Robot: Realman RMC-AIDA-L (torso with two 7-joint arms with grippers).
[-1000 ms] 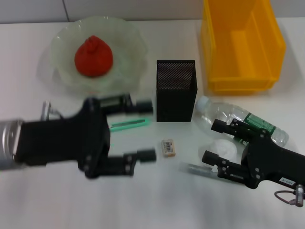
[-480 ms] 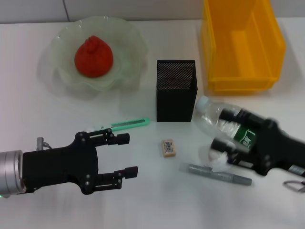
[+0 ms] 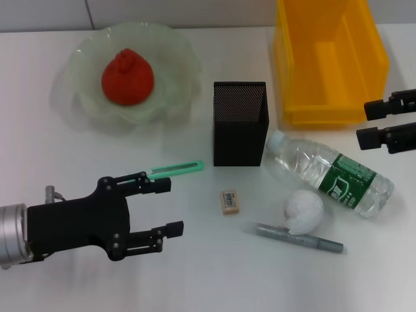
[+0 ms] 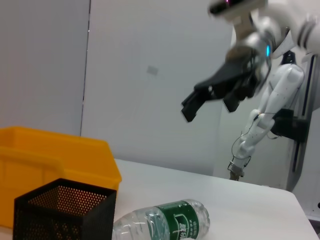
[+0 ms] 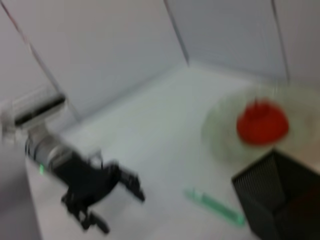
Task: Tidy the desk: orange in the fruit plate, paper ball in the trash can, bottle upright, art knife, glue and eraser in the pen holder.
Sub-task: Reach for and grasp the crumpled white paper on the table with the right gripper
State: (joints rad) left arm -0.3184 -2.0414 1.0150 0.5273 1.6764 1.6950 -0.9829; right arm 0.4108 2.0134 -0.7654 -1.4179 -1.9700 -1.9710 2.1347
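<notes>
The right tool (image 3: 379, 122) is cut off by the frame edge.

The bottle (image 4: 162, 225) lies beside the pen holder (image 4: 62, 210), right end effector (image 4: 200, 102) apparently open above.

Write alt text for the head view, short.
White desk with the left gripper open near a green art knife and the right gripper open by a yellow bin; a bottle lies on its side beside a paper ball.
</notes>
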